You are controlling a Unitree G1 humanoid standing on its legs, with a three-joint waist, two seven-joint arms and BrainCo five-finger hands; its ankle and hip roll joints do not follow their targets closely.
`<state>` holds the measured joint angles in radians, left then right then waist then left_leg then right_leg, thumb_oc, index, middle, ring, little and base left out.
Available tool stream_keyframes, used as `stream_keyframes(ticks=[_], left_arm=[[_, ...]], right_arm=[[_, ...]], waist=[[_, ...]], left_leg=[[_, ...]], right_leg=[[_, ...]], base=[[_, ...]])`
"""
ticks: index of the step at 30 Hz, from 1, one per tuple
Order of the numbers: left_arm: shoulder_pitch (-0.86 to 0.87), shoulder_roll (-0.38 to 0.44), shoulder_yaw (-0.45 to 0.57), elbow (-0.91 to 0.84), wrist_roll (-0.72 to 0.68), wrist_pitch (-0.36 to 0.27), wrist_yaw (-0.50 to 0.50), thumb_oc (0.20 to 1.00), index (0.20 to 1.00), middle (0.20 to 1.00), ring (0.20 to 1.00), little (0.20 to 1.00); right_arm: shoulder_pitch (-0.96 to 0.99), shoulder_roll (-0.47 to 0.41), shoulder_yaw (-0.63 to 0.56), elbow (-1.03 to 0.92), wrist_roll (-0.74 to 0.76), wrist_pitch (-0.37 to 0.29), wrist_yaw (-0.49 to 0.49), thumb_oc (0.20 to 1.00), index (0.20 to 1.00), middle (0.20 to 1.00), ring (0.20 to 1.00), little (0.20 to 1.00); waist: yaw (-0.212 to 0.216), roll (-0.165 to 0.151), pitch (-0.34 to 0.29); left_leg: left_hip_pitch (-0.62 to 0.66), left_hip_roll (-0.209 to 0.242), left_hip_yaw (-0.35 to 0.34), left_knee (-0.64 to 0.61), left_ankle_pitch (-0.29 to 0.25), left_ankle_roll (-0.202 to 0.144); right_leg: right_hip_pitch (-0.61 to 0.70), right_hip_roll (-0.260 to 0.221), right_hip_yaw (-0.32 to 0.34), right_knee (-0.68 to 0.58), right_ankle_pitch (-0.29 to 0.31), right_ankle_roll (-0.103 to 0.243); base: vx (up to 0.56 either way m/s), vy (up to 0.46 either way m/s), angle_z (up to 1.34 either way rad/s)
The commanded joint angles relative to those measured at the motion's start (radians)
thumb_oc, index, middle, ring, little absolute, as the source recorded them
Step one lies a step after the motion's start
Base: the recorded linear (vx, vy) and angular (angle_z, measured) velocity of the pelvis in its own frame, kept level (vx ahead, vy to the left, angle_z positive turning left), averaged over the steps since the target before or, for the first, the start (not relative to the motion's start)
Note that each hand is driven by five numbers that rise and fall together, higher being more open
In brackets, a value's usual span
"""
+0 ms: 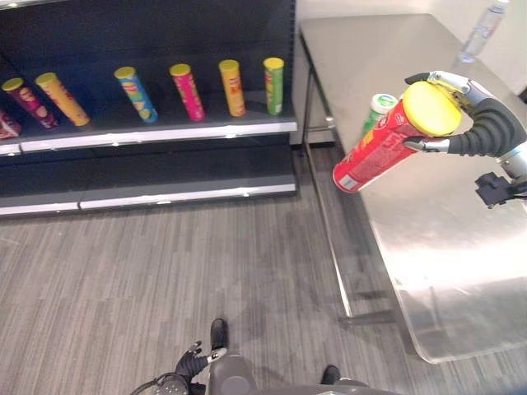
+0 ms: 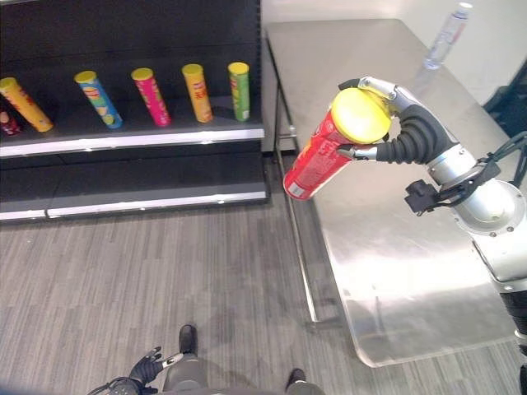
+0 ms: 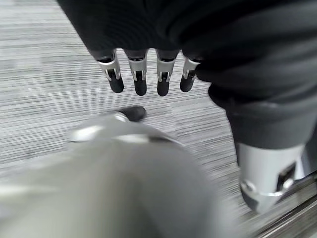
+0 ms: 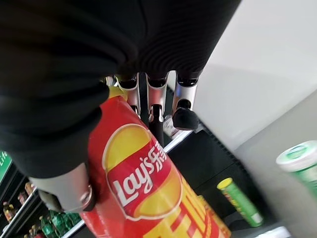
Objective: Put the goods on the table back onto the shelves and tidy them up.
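We see the right robot hand (image 2: 387, 123) clenched around a red cardboard crisp tube with a yellow lid (image 2: 325, 156), held tilted above the steel worktop's (image 2: 395, 247) left edge | green white-lidded tube (image 1: 377, 111) stands behind it near that edge | left robot hand (image 3: 148, 74) hangs relaxed over the grey floor (image 1: 165, 280) | seven tubes on the dark shelf (image 1: 156, 132).
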<state>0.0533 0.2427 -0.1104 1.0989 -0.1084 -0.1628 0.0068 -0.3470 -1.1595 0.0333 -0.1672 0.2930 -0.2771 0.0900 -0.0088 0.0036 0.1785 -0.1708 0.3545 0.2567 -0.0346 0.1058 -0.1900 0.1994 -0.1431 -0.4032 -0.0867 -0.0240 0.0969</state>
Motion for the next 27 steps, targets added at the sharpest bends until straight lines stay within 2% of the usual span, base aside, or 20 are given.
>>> stream_keyframes(ticks=[1, 2, 3, 4, 5, 7, 8, 9, 10, 11, 12, 16, 17, 18, 19, 21, 23, 24, 26, 27], left_arm=[[-0.013, 0.071, -0.002, -0.011, -0.008, -0.035, 0.019, 1.000, 1.000, 1.000, 1.000, 1.000], [-0.023, 0.079, 0.000, -0.006, 0.001, -0.037, 0.020, 1.000, 1.000, 1.000, 1.000, 1.000], [-0.026, 0.098, 0.005, -0.003, 0.013, -0.033, 0.024, 1.000, 1.000, 1.000, 1.000, 1.000], [-0.026, 0.098, 0.007, -0.003, 0.013, -0.033, 0.024, 1.000, 1.000, 1.000, 1.000, 1.000], [-0.029, 0.119, 0.017, -0.006, 0.015, -0.030, 0.021, 1.000, 1.000, 1.000, 1.000, 1.000], [-0.034, 0.130, 0.023, -0.005, 0.018, -0.030, 0.020, 1.000, 1.000, 1.000, 1.000, 1.000], [-0.040, 0.140, 0.025, -0.009, 0.028, -0.030, 0.021, 1.000, 1.000, 1.000, 1.000, 1.000], [-0.045, 0.152, 0.016, -0.020, 0.017, -0.034, 0.012, 1.000, 1.000, 1.000, 1.000, 1.000], [-0.046, 0.152, 0.016, -0.020, 0.017, -0.034, 0.012, 1.000, 1.000, 1.000, 1.000, 1.000], [-0.050, 0.155, 0.013, -0.018, 0.016, -0.035, 0.010, 1.000, 1.000, 1.000, 1.000, 1.000], [-0.060, 0.158, 0.001, -0.017, 0.014, -0.034, 0.006, 1.000, 1.000, 1.000, 1.000, 1.000], [-0.060, 0.157, 0.003, -0.017, 0.014, -0.034, 0.006, 1.000, 1.000, 1.000, 1.000, 1.000], [-0.067, 0.153, -0.002, -0.017, 0.010, -0.031, 0.005, 1.000, 1.000, 1.000, 1.000, 1.000], [-0.081, 0.143, -0.013, -0.014, 0.004, -0.029, 0.002, 1.000, 1.000, 1.000, 1.000, 1.000], [-0.104, 0.101, -0.055, -0.021, 0.005, -0.029, -0.021, 1.000, 1.000, 1.000, 1.000, 1.000], [-0.098, 0.093, -0.081, -0.029, 0.031, -0.028, -0.044, 1.000, 1.000, 1.000, 1.000, 1.000], [-0.098, 0.094, -0.084, -0.029, 0.031, -0.028, -0.044, 1.000, 1.000, 1.000, 1.000, 1.000], [-0.095, 0.093, -0.090, -0.030, 0.040, -0.029, -0.048, 1.000, 1.000, 1.000, 1.000, 1.000], [-0.095, 0.094, -0.093, -0.030, 0.040, -0.029, -0.048, 1.000, 1.000, 1.000, 1.000, 1.000], [-0.091, 0.094, -0.102, -0.035, 0.051, -0.029, -0.055, 1.000, 1.000, 1.000, 1.000, 1.000]], right_arm=[[-0.061, -0.018, -0.025, -0.036, -0.020, -0.050, -0.052, 0.200, 0.200, 0.200, 0.200, 0.200], [-0.071, 0.002, -0.017, -0.031, -0.020, -0.046, -0.048, 0.200, 0.200, 0.200, 0.200, 0.200], [-0.104, 0.030, 0.020, -0.029, -0.047, -0.038, -0.056, 0.200, 0.200, 0.200, 0.200, 0.200], [-0.111, 0.031, 0.026, -0.027, -0.048, -0.038, -0.058, 0.200, 0.200, 0.200, 0.200, 0.200], [-0.146, 0.044, 0.065, -0.032, -0.069, -0.033, -0.060, 0.200, 0.200, 0.200, 0.200, 0.200], [-0.156, 0.048, 0.075, -0.033, -0.078, -0.036, -0.066, 0.200, 0.200, 0.200, 0.200, 0.200], [-0.149, 0.044, 0.074, -0.031, -0.100, -0.030, -0.076, 0.200, 0.200, 0.200, 0.200, 0.200], [-0.129, 0.026, 0.056, -0.035, -0.133, -0.027, -0.079, 0.200, 0.200, 0.200, 0.200, 0.200], [-0.129, 0.026, 0.055, -0.035, -0.133, -0.027, -0.079, 0.200, 0.200, 0.200, 0.200, 0.200], [-0.135, 0.019, 0.057, -0.033, -0.137, -0.029, -0.084, 0.200, 0.200, 0.200, 0.200, 0.200], [-0.152, 0.008, 0.071, -0.033, -0.136, -0.032, -0.083, 0.200, 0.200, 0.200, 0.200, 0.200], [-0.158, 0.007, 0.075, -0.031, -0.136, -0.033, -0.083, 0.200, 0.200, 0.200, 0.200, 0.200], [-0.166, 0.001, 0.085, -0.029, -0.130, -0.035, -0.083, 0.200, 0.200, 0.200, 0.200, 0.200], [-0.179, -0.011, 0.098, -0.021, -0.121, -0.034, -0.082, 0.200, 0.200, 0.200, 0.200, 0.200], [-0.184, -0.059, 0.107, -0.011, -0.105, -0.031, -0.074, 0.200, 0.200, 0.200, 0.200, 0.200], [-0.136, -0.074, 0.074, -0.009, -0.094, -0.023, -0.066, 0.200, 0.200, 0.200, 0.200, 0.200], [-0.125, -0.074, 0.064, -0.013, -0.094, -0.022, -0.065, 0.200, 0.200, 0.200, 0.200, 0.200], [-0.109, -0.077, 0.053, -0.012, -0.090, -0.024, -0.062, 0.200, 0.200, 0.200, 0.200, 0.200], [-0.098, -0.077, 0.043, -0.015, -0.090, -0.023, -0.061, 0.200, 0.200, 0.200, 0.200, 0.200], [-0.080, -0.077, 0.032, -0.012, -0.082, -0.024, -0.058, 0.200, 0.200, 0.200, 0.200, 0.200]], waist=[[0.032, -0.009, -0.087], [0.038, -0.015, -0.083], [0.044, -0.029, -0.078], [0.043, -0.031, -0.080], [0.047, -0.042, -0.071], [0.044, -0.048, -0.072], [0.036, -0.059, -0.078], [0.021, -0.070, -0.077], [0.022, -0.071, -0.079], [0.019, -0.074, -0.078], [0.014, -0.074, -0.075], [0.011, -0.074, -0.076], [0.007, -0.073, -0.066], [-0.004, -0.072, -0.044], [-0.033, -0.090, -0.007], [-0.068, -0.094, -0.004], [-0.073, -0.091, -0.002], [-0.078, -0.097, -0.007], [-0.081, -0.095, -0.005], [-0.088, -0.099, -0.013]], left_leg=[[0.051, 0.013, -0.012, 0.013, 0.033, -0.072], [0.037, -0.001, -0.009, 0.048, 0.002, -0.068], [0.015, -0.034, -0.007, 0.103, -0.054, -0.041], [0.011, -0.036, -0.005, 0.108, -0.057, -0.039], [0.008, -0.076, -0.003, 0.135, -0.091, -0.016], [0.003, -0.098, -0.004, 0.139, -0.102, -0.005], [-0.007, -0.122, -0.015, 0.137, -0.108, 0.006], [0.016, -0.174, -0.049, 0.124, -0.133, 0.032], [0.013, -0.174, -0.048, 0.123, -0.130, 0.033], [0.019, -0.191, -0.056, 0.117, -0.139, 0.042], [0.031, -0.223, -0.067, 0.100, -0.145, 0.063], [0.028, -0.224, -0.069, 0.098, -0.142, 0.063], [0.044, -0.250, -0.078, 0.091, -0.151, 0.074], [0.069, -0.300, -0.111, 0.093, -0.165, 0.094], [0.173, -0.431, -0.236, 0.102, -0.238, 0.136], [0.246, -0.476, -0.324, 0.112, -0.294, 0.151], [0.248, -0.473, -0.333, 0.113, -0.296, 0.150], [0.271, -0.489, -0.349, 0.116, -0.304, 0.152], [0.275, -0.487, -0.355, 0.117, -0.306, 0.152], [0.300, -0.499, -0.369, 0.113, -0.315, 0.154]], right_leg=[[-0.112, -0.092, 0.071, 0.039, -0.046, 0.165], [-0.118, -0.125, 0.069, 0.039, -0.015, 0.165], [-0.151, -0.184, 0.079, 0.046, 0.049, 0.165], [-0.156, -0.187, 0.082, 0.046, 0.050, 0.165], [-0.182, -0.232, 0.101, 0.059, 0.095, 0.165], [-0.194, -0.241, 0.116, 0.065, 0.114, 0.165], [-0.202, -0.241, 0.170, 0.073, 0.145, 0.165], [-0.195, -0.173, 0.334, 0.085, 0.110, 0.165], [-0.199, -0.173, 0.336, 0.085, 0.112, 0.165], [-0.199, -0.147, 0.362, 0.087, 0.096, 0.165], [-0.230, -0.090, 0.387, 0.089, 0.039, 0.165], [-0.234, -0.091, 0.386, 0.092, 0.039, 0.165], [-0.267, -0.048, 0.397, 0.100, 0.010, 0.164], [-0.318, 0.028, 0.422, 0.112, -0.012, 0.153], [-0.439, 0.181, 0.439, 0.101, 0.030, 0.133], [-0.475, 0.218, 0.371, 0.104, 0.062, 0.135], [-0.471, 0.218, 0.362, 0.105, 0.059, 0.134], [-0.474, 0.225, 0.340, 0.108, 0.072, 0.133], [-0.470, 0.225, 0.333, 0.108, 0.070, 0.132], [-0.474, 0.231, 0.303, 0.114, 0.084, 0.125]], base=[[-0.01, 0.254, 0.37], [-0.04, 0.492, 0.28], [-0.04, 0.384, 0.30], [-0.03, 0.504, 0.20], [-0.01, 0.268, 0.11], [0.00, 0.285, 0.18], [0.19, 0.452, 0.28], [0.17, 0.343, 0.30], [0.21, 0.329, 0.52], [0.16, 0.260, 0.60], [0.16, 0.259, 0.62], [0.05, 0.077, 0.52], [0.25, 0.295, -0.06], [0.80, 0.554, 0.05], [0.86, 0.457, 0.20], [0.70, 0.180, 1.44], [0.22, 0.020, 3.23], [0.15, 0.011, 2.06], [0.15, 0.011, 1.18], [0.16, 0.010, 0.50]])
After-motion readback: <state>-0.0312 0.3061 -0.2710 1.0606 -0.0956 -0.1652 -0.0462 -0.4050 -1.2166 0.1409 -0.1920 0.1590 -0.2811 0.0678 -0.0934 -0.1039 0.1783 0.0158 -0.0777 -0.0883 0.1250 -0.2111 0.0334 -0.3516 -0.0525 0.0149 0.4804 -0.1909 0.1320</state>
